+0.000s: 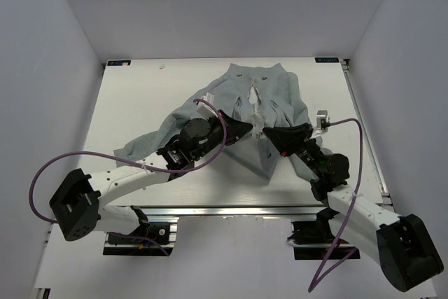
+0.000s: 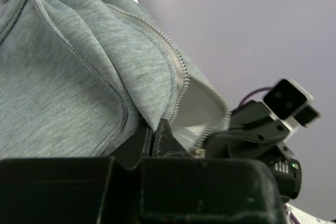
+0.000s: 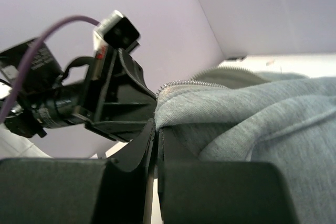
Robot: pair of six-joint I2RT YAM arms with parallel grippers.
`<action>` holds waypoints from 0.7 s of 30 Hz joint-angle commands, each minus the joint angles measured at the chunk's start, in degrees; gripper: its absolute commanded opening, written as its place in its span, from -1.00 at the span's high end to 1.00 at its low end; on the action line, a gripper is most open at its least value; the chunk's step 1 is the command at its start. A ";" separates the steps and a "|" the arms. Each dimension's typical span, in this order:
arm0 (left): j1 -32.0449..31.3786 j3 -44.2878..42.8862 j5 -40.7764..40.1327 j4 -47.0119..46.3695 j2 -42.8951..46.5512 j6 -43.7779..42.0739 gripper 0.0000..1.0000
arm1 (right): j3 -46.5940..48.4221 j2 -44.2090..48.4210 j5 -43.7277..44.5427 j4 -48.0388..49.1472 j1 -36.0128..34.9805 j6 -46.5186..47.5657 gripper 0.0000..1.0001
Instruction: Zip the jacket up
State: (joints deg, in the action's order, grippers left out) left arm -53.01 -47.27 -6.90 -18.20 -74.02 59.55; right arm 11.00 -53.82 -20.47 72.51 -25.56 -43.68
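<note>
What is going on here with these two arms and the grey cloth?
A robot is handling a grey jacket that lies on a white table. Its left gripper and right gripper are each shut on one front edge, close together by the zipper, whose two sides are not yet joined.

TABLE AND LOAD

The table [image 1: 140,96] is white and flat. A metal rail [image 1: 231,208] runs along its near edge. One grey jacket [image 1: 280,92] lies rumpled on the far centre of the top. Its sleeve [image 1: 150,141] extends flat toward the near left. The front is open at mid-table, with paler lining showing.
</note>
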 commanded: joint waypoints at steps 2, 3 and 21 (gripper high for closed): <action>-0.42 0.60 -1.37 -2.27 3.18 1.36 1.00 | 0.07 3.28 1.39 11.52 -0.19 2.72 1.00; -0.42 0.51 -1.10 -2.89 3.09 1.53 1.00 | -0.10 3.11 1.22 11.43 -0.19 2.90 1.00; -1.65 -2.13 -3.91 -5.71 1.25 1.36 1.00 | 5.60 1.97 4.65 4.92 -2.12 13.00 1.00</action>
State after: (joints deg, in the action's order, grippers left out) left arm -54.08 -47.27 -10.26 -21.45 -73.63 60.93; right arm 13.17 -51.88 -17.45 72.27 -27.18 -33.85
